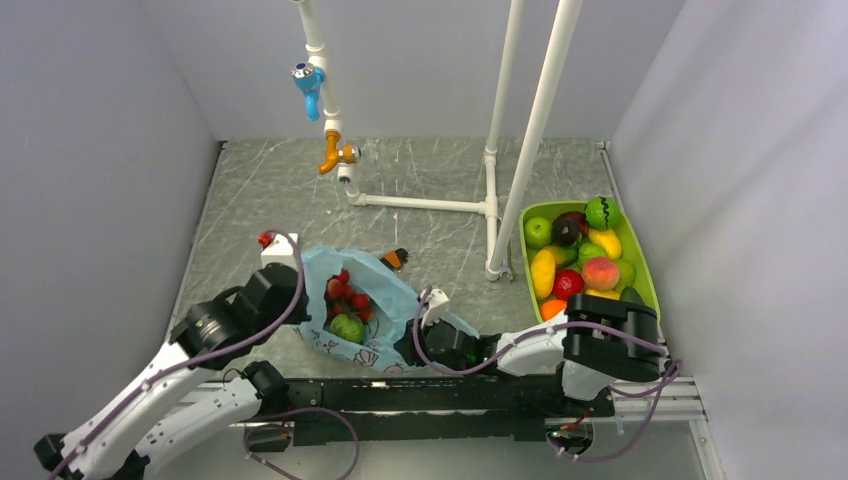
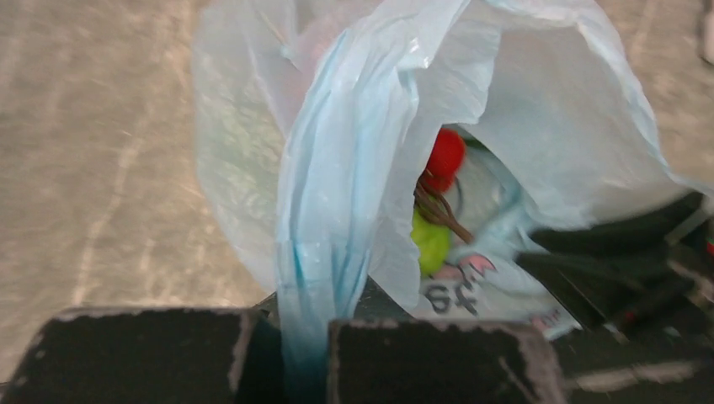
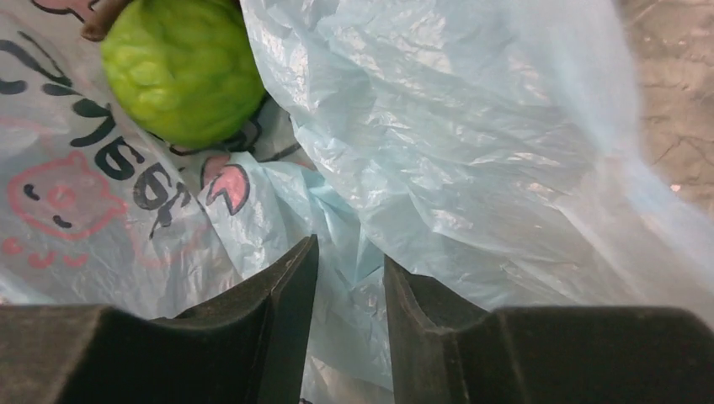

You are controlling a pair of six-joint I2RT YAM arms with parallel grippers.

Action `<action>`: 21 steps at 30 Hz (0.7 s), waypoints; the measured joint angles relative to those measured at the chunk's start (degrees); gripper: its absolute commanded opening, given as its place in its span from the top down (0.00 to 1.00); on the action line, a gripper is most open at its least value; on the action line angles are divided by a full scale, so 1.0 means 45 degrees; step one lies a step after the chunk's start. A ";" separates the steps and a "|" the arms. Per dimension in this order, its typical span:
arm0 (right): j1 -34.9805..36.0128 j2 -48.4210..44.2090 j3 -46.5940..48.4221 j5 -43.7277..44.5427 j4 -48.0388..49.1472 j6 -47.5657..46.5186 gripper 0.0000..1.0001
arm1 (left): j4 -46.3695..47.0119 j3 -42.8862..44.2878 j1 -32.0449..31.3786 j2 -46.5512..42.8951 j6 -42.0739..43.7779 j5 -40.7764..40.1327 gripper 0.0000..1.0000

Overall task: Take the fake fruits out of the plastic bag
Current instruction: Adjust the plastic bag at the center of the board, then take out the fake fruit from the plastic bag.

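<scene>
While the left arm stretches in from near left, left claw (image 2: 290, 345) clamps a fold of the crinkly translucent light-blue plastic bag (image 1: 398, 292), near-centre on the grey marbled table (image 1: 260, 190). Right arm bent leftward, right claw (image 3: 349, 278) narrowly apart astride bag film, near bumpy green fake fruit (image 3: 181, 71).

Thin, crinkly, glossy plastic bag (image 3: 471, 143); bumpy, matt green fruit (image 3: 181, 71)
</scene>
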 measured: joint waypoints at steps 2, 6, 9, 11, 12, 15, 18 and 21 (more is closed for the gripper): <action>0.0068 0.0160 0.0117 0.0024 -0.0350 -0.0092 0.63 | -0.0233 -0.0243 0.0287 -0.0869 -0.0087 0.1219 1.00; 0.0418 0.0165 0.1384 0.0155 -0.1666 -0.0845 0.54 | -0.0651 -0.0272 0.0350 -0.0913 -0.0243 0.2725 1.00; 0.0529 -0.0107 0.2540 0.0146 -0.2351 -0.1486 0.41 | -0.1025 -0.0272 0.0359 -0.0738 -0.0282 0.3303 1.00; 0.0529 -0.0330 0.3225 0.0034 -0.2633 -0.1991 0.31 | -0.1132 -0.0272 0.0359 -0.0733 -0.0350 0.3492 1.00; 0.0529 -0.0345 0.3580 -0.0015 -0.2788 -0.2220 0.27 | -0.1175 -0.0272 0.0359 -0.0758 -0.0408 0.3517 1.00; 0.0525 -0.0219 0.4648 -0.0083 -0.3045 -0.2987 0.18 | -0.1302 -0.0272 0.0364 -0.0835 -0.0510 0.3497 1.00; 0.0481 0.0175 0.5513 -0.0126 -0.3293 -0.3502 0.15 | -0.1370 -0.0272 0.0364 -0.1039 -0.0568 0.3492 1.00; 0.0423 0.0656 0.6101 -0.0117 -0.3730 -0.3745 0.16 | -0.1370 -0.0272 0.0364 -0.1258 -0.0607 0.3483 1.00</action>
